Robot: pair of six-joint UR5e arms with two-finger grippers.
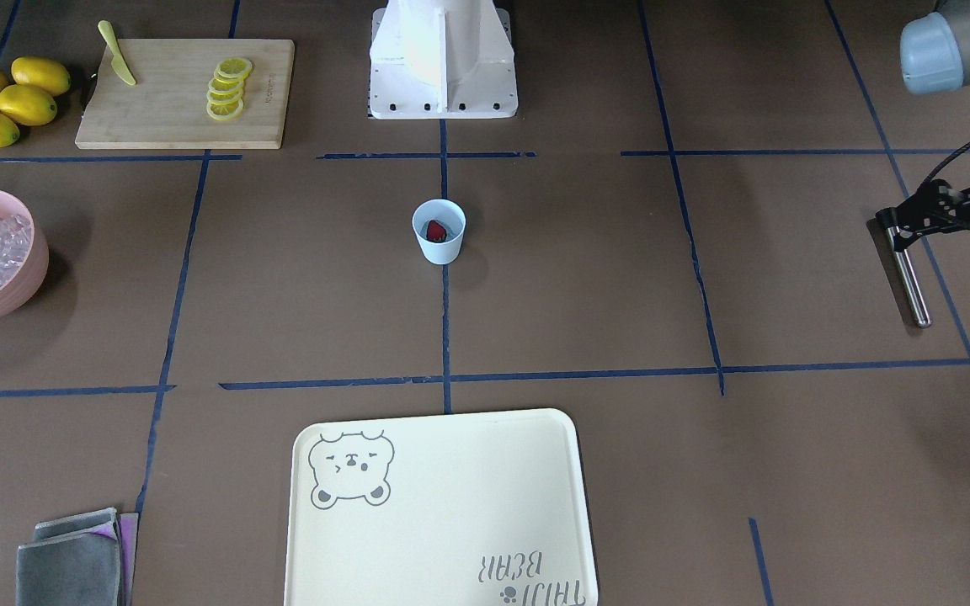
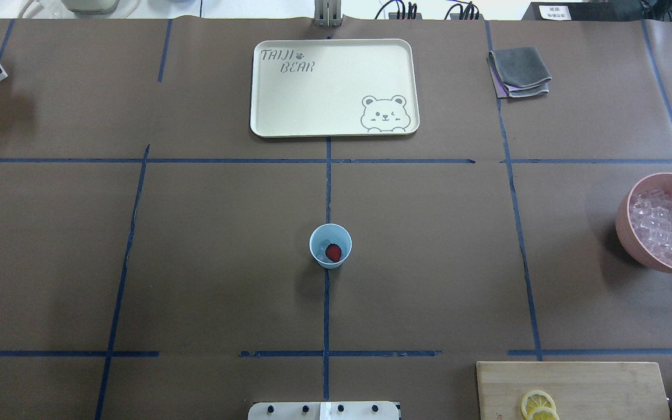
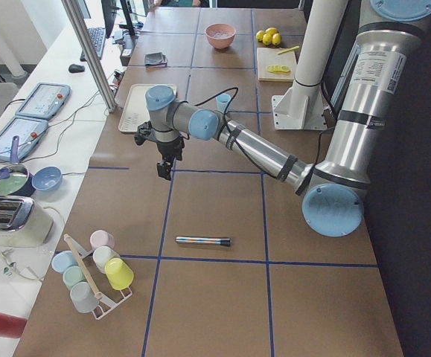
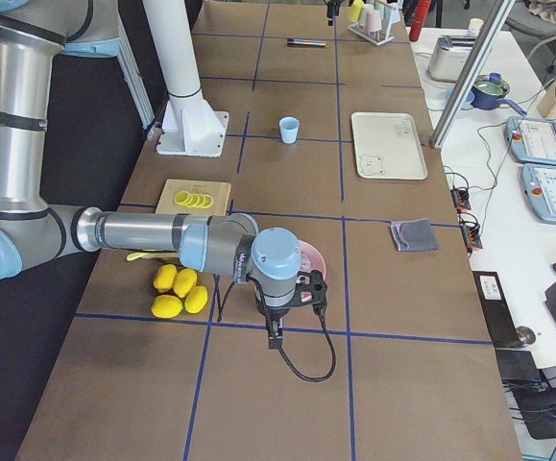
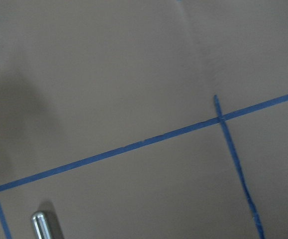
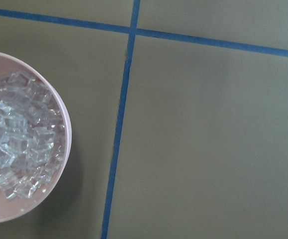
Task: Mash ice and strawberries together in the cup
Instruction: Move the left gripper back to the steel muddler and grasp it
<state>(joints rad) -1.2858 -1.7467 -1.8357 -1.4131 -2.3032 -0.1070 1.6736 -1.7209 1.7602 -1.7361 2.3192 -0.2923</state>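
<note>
The pale blue cup (image 1: 439, 240) stands upright at the table's middle and also shows in the overhead view (image 2: 330, 254). A dark red strawberry (image 1: 436, 230) lies inside it. Ice cubes (image 2: 668, 227) fill the pink bowl (image 1: 26, 286) at the table's right end, and the right wrist view shows the ice (image 6: 14, 149) too. My left gripper (image 3: 163, 171) hangs above the table's left end, near a steel rod (image 1: 910, 282) lying flat. My right gripper (image 4: 273, 336) hangs beside the bowl, beyond it from the cup. Both grippers are open.
A wooden board (image 1: 173, 118) with lemon slices (image 1: 226, 88) and a yellow knife (image 1: 117, 55) lies near the robot's base, with whole lemons (image 1: 9, 101) beside it. A cream tray (image 1: 439, 522) and folded grey cloths (image 1: 72, 560) lie on the far side. A cup rack (image 3: 92, 271) stands at the left end.
</note>
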